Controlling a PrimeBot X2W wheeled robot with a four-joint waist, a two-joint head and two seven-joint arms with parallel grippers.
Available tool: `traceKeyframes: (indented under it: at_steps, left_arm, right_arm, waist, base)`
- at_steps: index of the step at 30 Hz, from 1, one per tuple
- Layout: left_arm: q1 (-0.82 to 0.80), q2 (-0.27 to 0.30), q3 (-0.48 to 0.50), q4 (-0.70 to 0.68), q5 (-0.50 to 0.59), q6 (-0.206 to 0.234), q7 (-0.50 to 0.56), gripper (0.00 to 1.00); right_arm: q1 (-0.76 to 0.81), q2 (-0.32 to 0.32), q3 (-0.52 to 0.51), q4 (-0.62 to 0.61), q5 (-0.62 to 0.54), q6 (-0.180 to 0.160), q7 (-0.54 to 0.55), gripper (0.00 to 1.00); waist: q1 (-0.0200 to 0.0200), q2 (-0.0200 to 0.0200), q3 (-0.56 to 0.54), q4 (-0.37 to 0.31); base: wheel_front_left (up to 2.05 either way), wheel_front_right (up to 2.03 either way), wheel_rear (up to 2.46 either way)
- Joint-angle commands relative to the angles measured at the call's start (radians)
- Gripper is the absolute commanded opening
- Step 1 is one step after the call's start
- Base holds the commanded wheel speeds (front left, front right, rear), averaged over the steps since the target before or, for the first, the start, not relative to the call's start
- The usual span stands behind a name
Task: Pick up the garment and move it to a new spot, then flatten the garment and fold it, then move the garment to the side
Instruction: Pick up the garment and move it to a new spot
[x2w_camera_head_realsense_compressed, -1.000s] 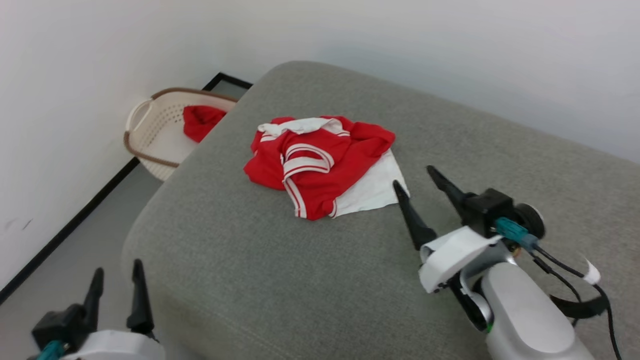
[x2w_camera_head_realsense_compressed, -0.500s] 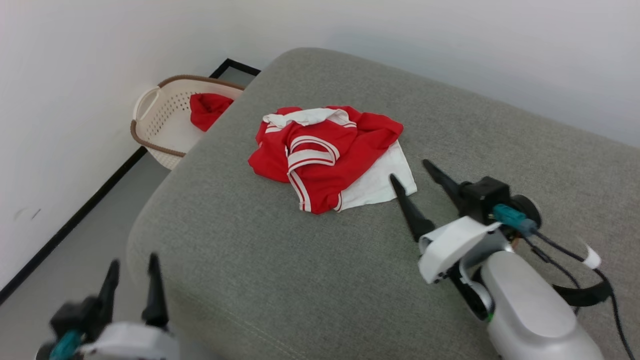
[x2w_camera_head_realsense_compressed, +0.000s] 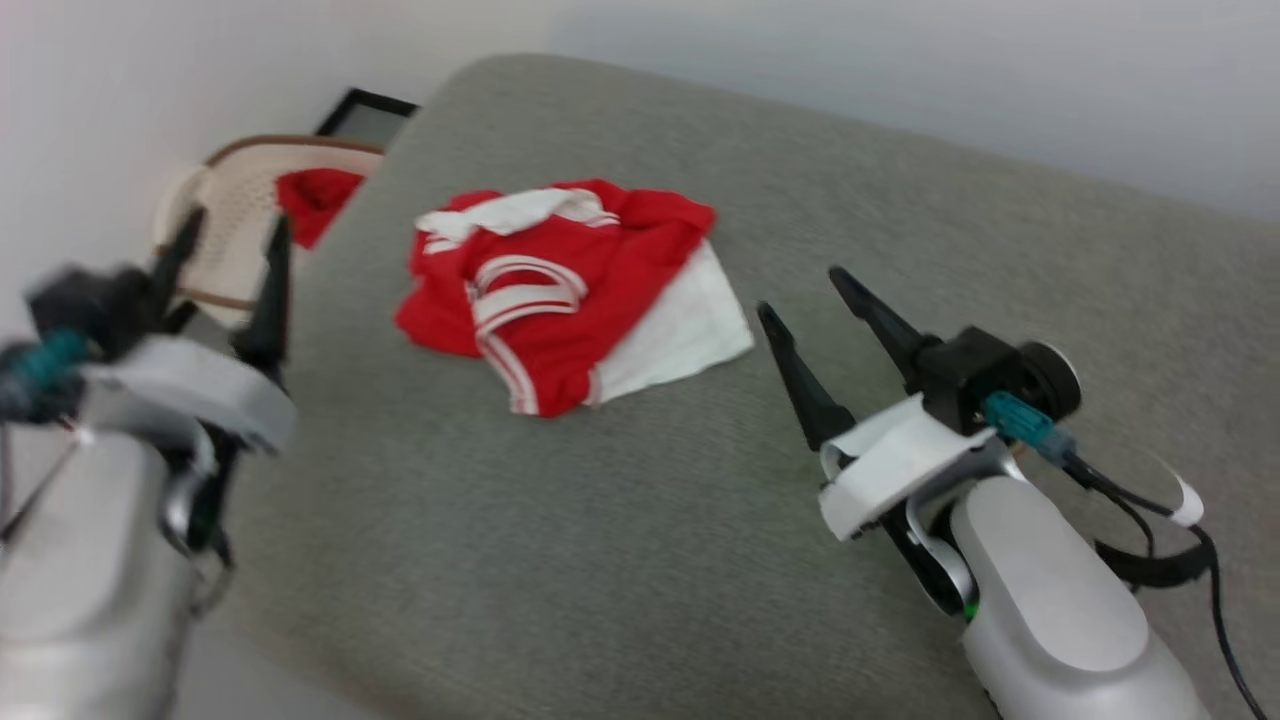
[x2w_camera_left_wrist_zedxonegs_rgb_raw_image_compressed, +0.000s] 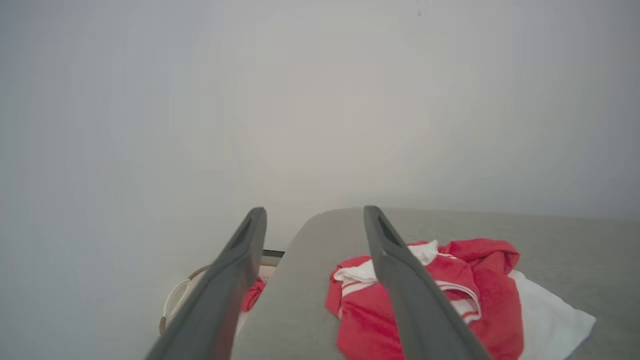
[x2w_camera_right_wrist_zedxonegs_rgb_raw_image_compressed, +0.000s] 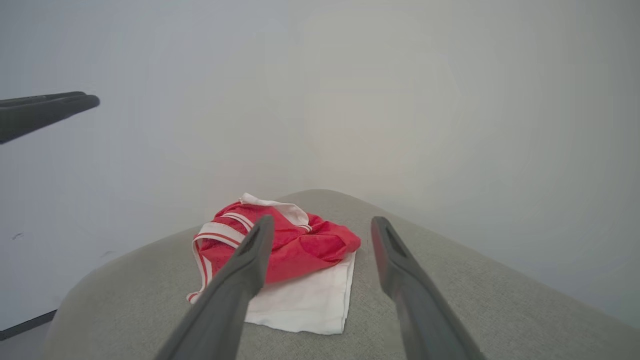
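Note:
The garment (x2w_camera_head_realsense_compressed: 560, 290) lies crumpled on the grey cushion (x2w_camera_head_realsense_compressed: 600, 520), red with striped trim and a white part spread toward my right side. My right gripper (x2w_camera_head_realsense_compressed: 800, 292) hovers open just right of that white part, touching nothing. Over the cushion's left edge my left gripper (x2w_camera_head_realsense_compressed: 235, 222) is raised and open, blurred, well left of the garment. In the left wrist view the garment (x2w_camera_left_wrist_zedxonegs_rgb_raw_image_compressed: 480, 290) lies right of and beyond the open left gripper (x2w_camera_left_wrist_zedxonegs_rgb_raw_image_compressed: 315, 212). In the right wrist view the garment (x2w_camera_right_wrist_zedxonegs_rgb_raw_image_compressed: 300, 245) sits ahead of the open right gripper (x2w_camera_right_wrist_zedxonegs_rgb_raw_image_compressed: 322, 221).
A cream basket (x2w_camera_head_realsense_compressed: 235, 200) with a plain red cloth (x2w_camera_head_realsense_compressed: 315, 195) stands on the floor by the wall, beyond the cushion's left corner. White walls close the far side. Bare cushion stretches in front of and to the right of the garment.
My left arm has risen from the lower left corner to beside the cushion's left edge. The camera has shifted, so the whole scene sits further left. The right gripper stays open by the garment.

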Motion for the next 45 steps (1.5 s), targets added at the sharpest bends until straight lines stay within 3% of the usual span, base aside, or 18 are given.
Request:
traceKeyframes:
  at_steps: [1, 8, 11, 15, 20, 27, 33, 34, 35, 37, 45]
  left_arm:
    - [-0.044, 0.025, -0.022, 0.023, -0.014, 0.001, 0.001, 1.0]
    - [-0.24, 0.16, -0.192, 0.193, -0.214, 0.001, 0.103, 1.0]
    - [-0.258, 0.18, -0.309, 0.228, -0.347, 0.0, 0.277, 1.0]
    - [-0.261, 0.251, -0.431, 0.212, -0.521, 0.001, 0.535, 1.0]
    - [-0.271, 0.326, -0.498, 0.18, -0.642, 0.001, 0.618, 1.0]
    - [-0.283, 0.332, -0.57, 0.21, -0.729, 0.001, 0.669, 1.0]
    - [-0.265, 0.269, -0.65, 0.216, -0.794, 0.0, 0.709, 1.0]
    - [-0.265, 0.26, -0.662, 0.215, -0.803, -0.002, 0.715, 0.96]
    - [-0.268, 0.253, -0.673, 0.211, -0.811, -0.002, 0.718, 0.58]
    - [-0.277, 0.244, -0.683, 0.21, -0.83, -0.002, 0.71, 0.0]
    - [-0.338, 0.285, -0.681, 0.229, -0.854, -0.005, 0.576, 0.0]
  right_arm:
    - [-0.018, 0.002, 0.003, -0.011, -0.002, 0.0, -0.004, 1.0]
    - [-0.047, 0.017, 0.006, -0.06, 0.007, 0.0, -0.004, 1.0]
    - [-0.042, 0.017, -0.01, -0.068, 0.007, 0.0, -0.004, 1.0]
    - [-0.019, 0.021, -0.02, -0.071, 0.009, 0.0, -0.005, 1.0]
    - [-0.024, 0.026, -0.009, -0.088, 0.008, 0.0, -0.005, 1.0]
    - [-0.044, 0.03, -0.006, -0.111, -0.018, 0.0, -0.001, 1.0]
    - [-0.042, 0.032, -0.015, -0.126, -0.037, 0.0, 0.002, 1.0]
    - [-0.042, 0.033, -0.015, -0.131, -0.038, 0.0, 0.002, 1.0]
    - [-0.042, 0.034, -0.016, -0.133, -0.039, 0.0, 0.003, 1.0]
    - [-0.046, 0.035, -0.013, -0.14, -0.042, 0.0, 0.005, 1.0]
    - [-0.023, 0.034, -0.025, -0.125, -0.028, 0.0, 0.004, 1.0]
  waist:
    - [0.0, -0.0001, 0.139, -0.155]
    - [0.0, -0.0001, 0.225, -0.286]
    - [0.0, -0.0001, 0.235, -0.315]
    - [0.0, -0.0001, 0.232, -0.34]
    - [0.0, -0.0001, 0.255, -0.375]
    - [0.0, -0.0001, 0.323, -0.411]
    - [0.0, -0.0001, 0.344, -0.418]
    - [0.0, -0.0001, 0.345, -0.416]
    - [0.0, -0.0001, 0.345, -0.412]
    - [0.0, -0.0001, 0.342, -0.406]
    - [0.0, -0.0001, 0.266, -0.377]
  base:
    - [0.0, 0.0, 0.0]
    - [0.0, 0.0, 0.0]
    - [0.0, 0.0, 0.0]
    - [0.0, 0.0, 0.0]
    - [0.0, 0.0, 0.0]
    - [0.0, 0.0, 0.0]
    - [0.0, 0.0, 0.0]
    - [0.0, 0.0, 0.0]
    - [0.0, 0.0, 0.0]
    - [0.0, 0.0, 0.0]
    - [0.0, 0.0, 0.0]
